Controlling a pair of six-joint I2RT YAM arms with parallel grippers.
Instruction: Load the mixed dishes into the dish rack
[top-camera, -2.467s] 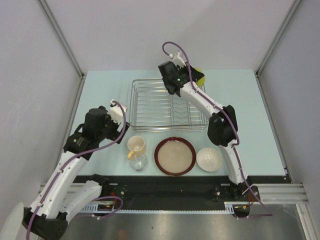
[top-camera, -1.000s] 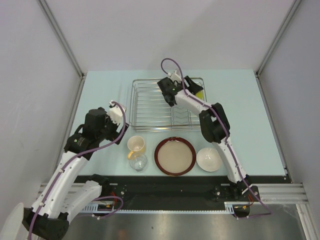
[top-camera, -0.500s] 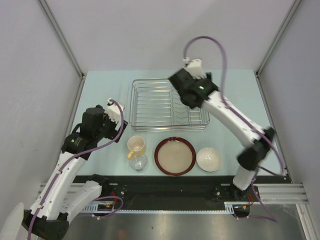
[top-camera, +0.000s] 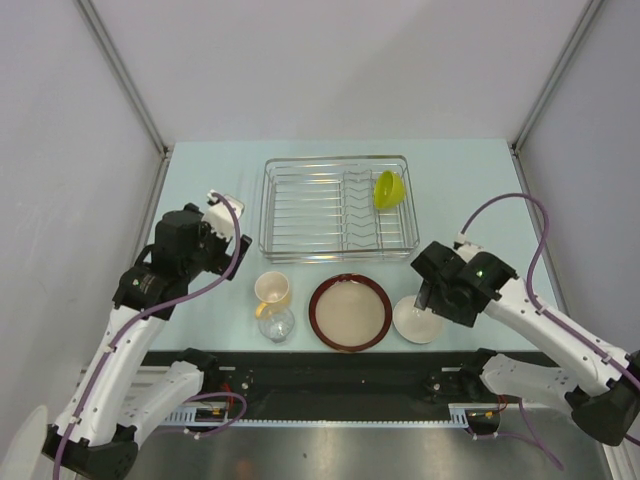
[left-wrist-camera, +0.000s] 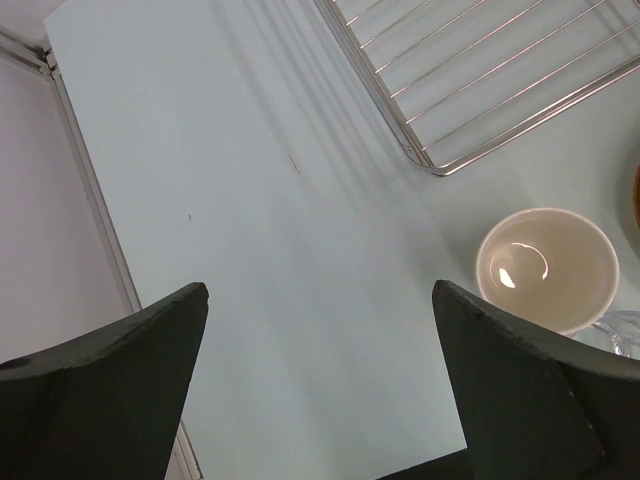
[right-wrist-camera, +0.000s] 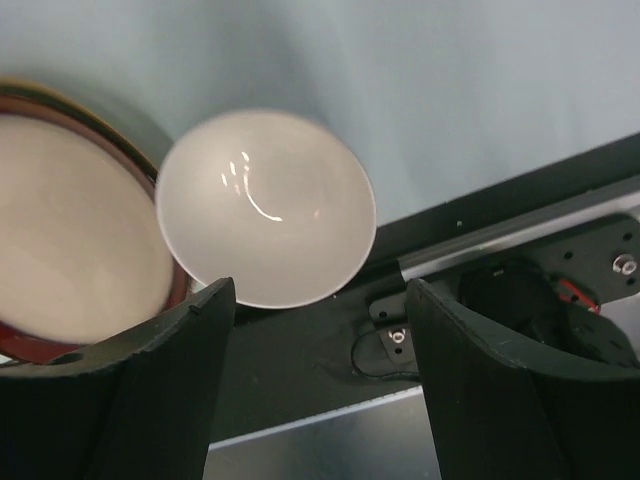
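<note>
Both jaws gape: right gripper (right-wrist-camera: 320, 285) over the white bowl (right-wrist-camera: 265, 205), left gripper (left-wrist-camera: 320, 290) by the mug (left-wrist-camera: 545, 268). Glass (top-camera: 276, 324) and plate (top-camera: 349, 310) in its dish (top-camera: 315, 312) share that near row on the pale-blue table (top-camera: 470, 190); beyond, the green bowl (top-camera: 389, 189) leans in the rack (top-camera: 300, 210). Grey walls (top-camera: 300, 70) enclose.

Pale blue table (top-camera: 200, 180): rack (top-camera: 300, 212), mug (top-camera: 272, 289), glass (top-camera: 276, 323), red-brown dish (top-camera: 314, 312), white bowl (top-camera: 410, 322).
</note>
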